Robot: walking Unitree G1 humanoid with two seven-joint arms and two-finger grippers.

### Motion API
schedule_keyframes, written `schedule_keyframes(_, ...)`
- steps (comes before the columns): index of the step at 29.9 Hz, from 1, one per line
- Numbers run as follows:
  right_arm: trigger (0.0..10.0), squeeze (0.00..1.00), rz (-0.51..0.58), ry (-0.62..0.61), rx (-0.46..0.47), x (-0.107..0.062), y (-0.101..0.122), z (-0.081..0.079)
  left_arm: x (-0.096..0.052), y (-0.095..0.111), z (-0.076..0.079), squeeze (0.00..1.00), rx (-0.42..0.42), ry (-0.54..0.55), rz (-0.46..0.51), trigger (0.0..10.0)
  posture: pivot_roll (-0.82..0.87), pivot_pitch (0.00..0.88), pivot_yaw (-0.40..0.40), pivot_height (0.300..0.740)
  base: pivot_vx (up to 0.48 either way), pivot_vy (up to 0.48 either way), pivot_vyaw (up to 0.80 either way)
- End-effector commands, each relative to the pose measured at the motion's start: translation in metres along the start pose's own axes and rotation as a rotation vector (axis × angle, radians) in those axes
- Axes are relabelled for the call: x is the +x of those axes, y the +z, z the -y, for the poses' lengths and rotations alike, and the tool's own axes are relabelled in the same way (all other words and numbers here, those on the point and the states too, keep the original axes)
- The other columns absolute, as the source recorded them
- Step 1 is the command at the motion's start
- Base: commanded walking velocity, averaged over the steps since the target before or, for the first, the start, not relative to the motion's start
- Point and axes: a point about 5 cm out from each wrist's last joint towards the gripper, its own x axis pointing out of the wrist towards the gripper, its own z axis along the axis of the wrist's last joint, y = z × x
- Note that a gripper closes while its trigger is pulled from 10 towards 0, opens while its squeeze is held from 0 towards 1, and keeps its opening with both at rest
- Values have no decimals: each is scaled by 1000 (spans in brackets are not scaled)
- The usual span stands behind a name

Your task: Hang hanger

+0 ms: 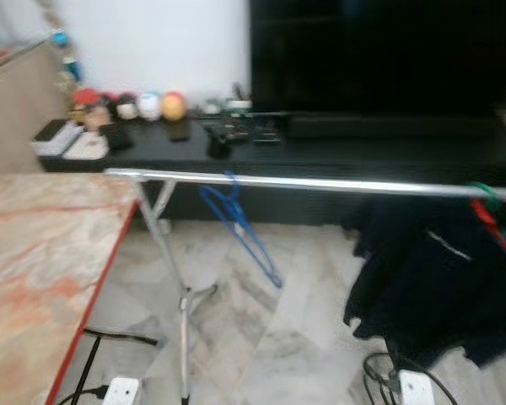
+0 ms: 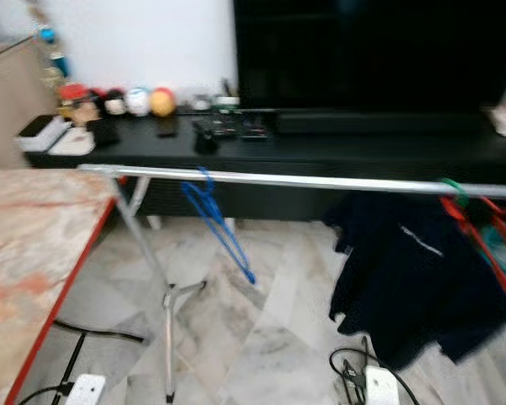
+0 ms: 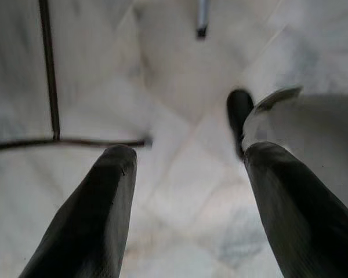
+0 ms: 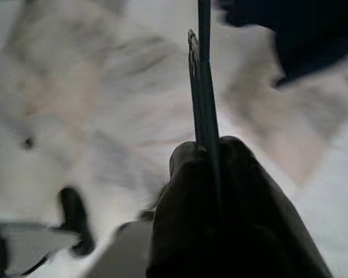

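Right wrist view: the right gripper is clenched on a thin dark green hanger, whose edge runs straight out past the fingertips over bare marble floor, a dark garment lying beyond and to one side. The left gripper is spread wide, holding nothing, over floor crossed by a black table leg. Ahead, a silver rail carries a blue hanger, with bare bar between it and the dark clothes.

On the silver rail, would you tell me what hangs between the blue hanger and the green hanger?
Nothing: in the head views the rail runs bare from the blue hanger to the green hanger.
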Motion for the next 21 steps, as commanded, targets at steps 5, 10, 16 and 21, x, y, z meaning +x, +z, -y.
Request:
schedule_keyframes(5, 10000, 0, -13, -34, 3, -2, -6, 10, 1, 6, 2, 0, 5, -3, 11, 10000, -69, 0, 16, 740, 275, 0, 0)
schedule_keyframes(10, 10000, 0, -9, -32, 3, -2, -5, 9, 1, 6, 2, 0, 11, -1, 11, 10000, -69, 0, 16, 740, 207, 0, 0)
schedule_keyframes(16, 10000, 0, 6, -42, -6, -1, -1, 8, 1, 6, 2, 0, 3, 2, 16, 10000, -67, 0, 14, 740, 0, 0, 0)
schedule_keyframes(21, 10000, 0, 33, -55, -28, -1, 3, 9, 1, 6, 2, 0, 6, 4, 15, 10000, -66, 0, 11, 740, 0, 0, 0)
